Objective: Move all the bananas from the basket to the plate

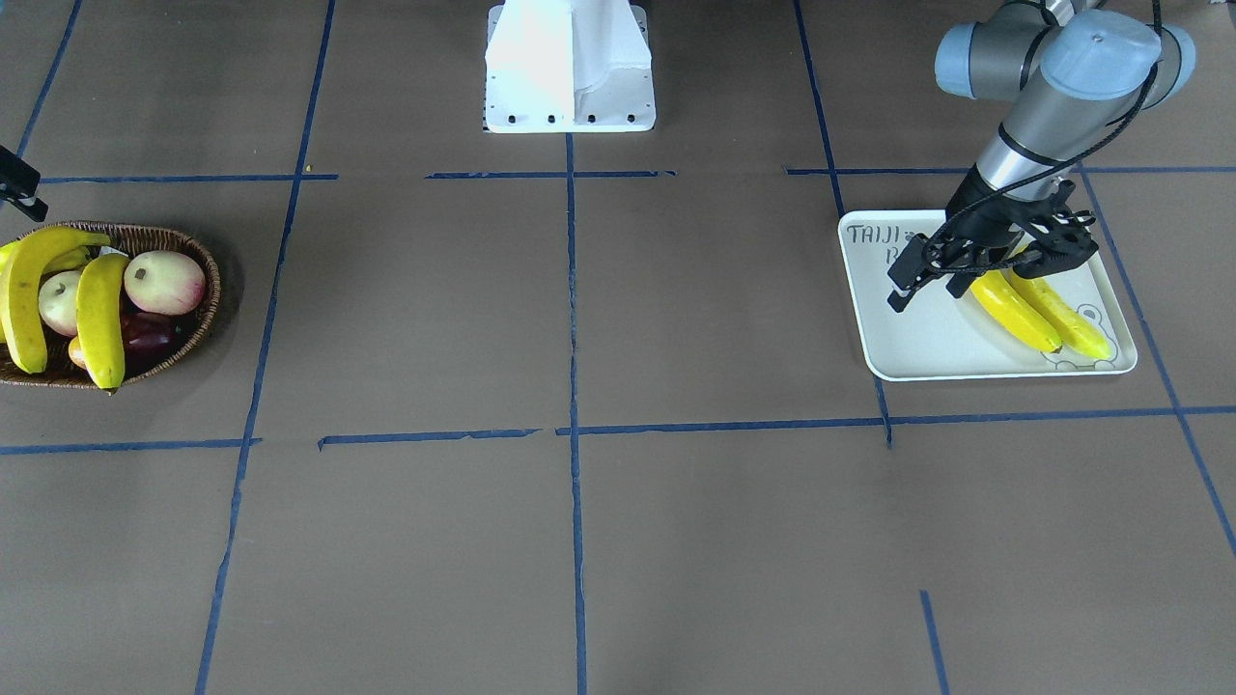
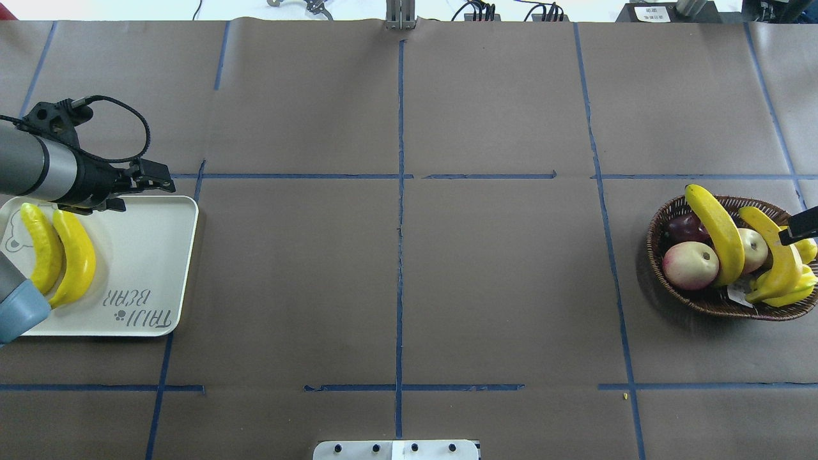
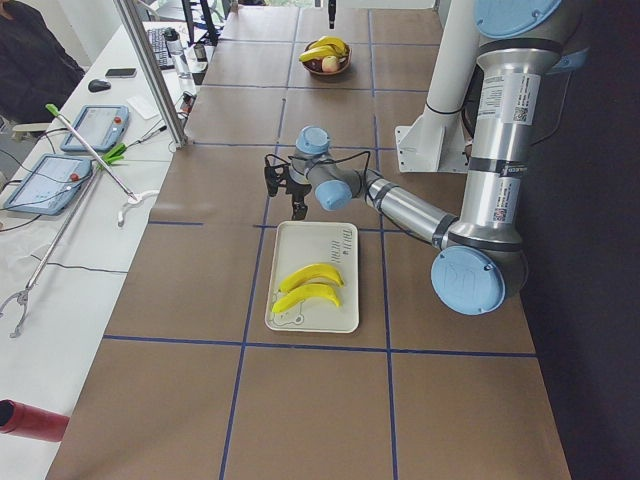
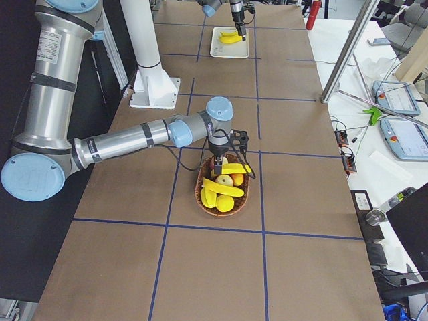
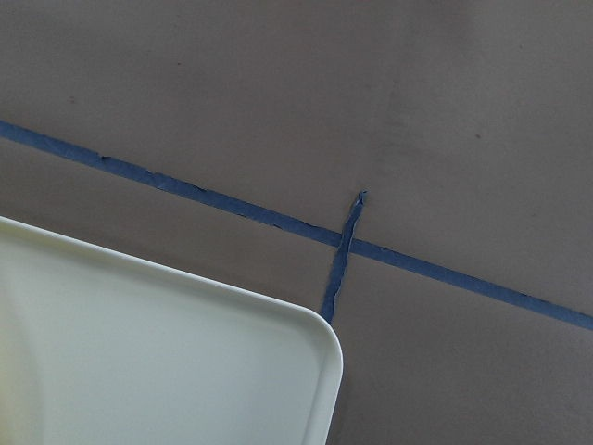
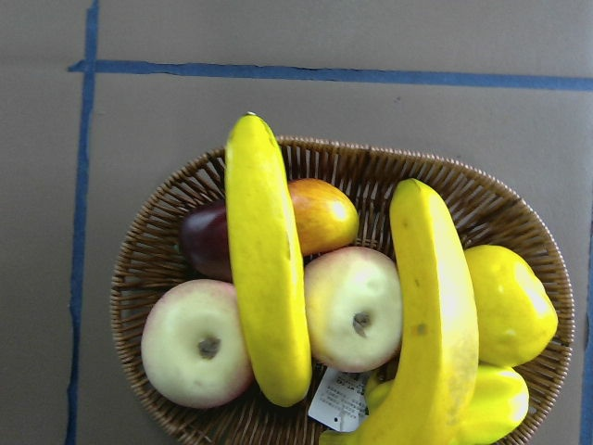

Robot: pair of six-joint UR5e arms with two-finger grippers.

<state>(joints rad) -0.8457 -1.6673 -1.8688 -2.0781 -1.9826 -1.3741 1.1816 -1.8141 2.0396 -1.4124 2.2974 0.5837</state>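
The brown-paper counter (image 2: 396, 287) carries everything, and the basket (image 6: 176, 199) sits at the end on the robot's right. The right arm (image 4: 134, 142) reaches out over the basket. The left arm (image 2: 38, 172) works well apart from it, at the opposite end.

There the plate (image 2: 160, 255) lies flat, far from the basket, with two bananas (image 2: 77, 255) side by side on it. Two more bananas (image 6: 264, 269) lie across the top of the basket, resting on the pale apples (image 6: 357, 320) and a dark red fruit (image 6: 204, 241). A lumpy yellow fruit (image 6: 510, 301) sits at one end of the basket; I cannot tell what kind it is.

The left end effector (image 2: 158, 179) hangs by the plate's edge, its jaws parted and holding nothing. The right end effector (image 2: 800, 225) hovers directly above the basket. It shows plainly from the right, and its jaws stand wide open.

The task looks about half done, with the third pick still to come. That pick likely calls for lowering onto a top banana, gripping across its middle and lifting it clear of the rim. The long trip away from the basket may need a hand-over.
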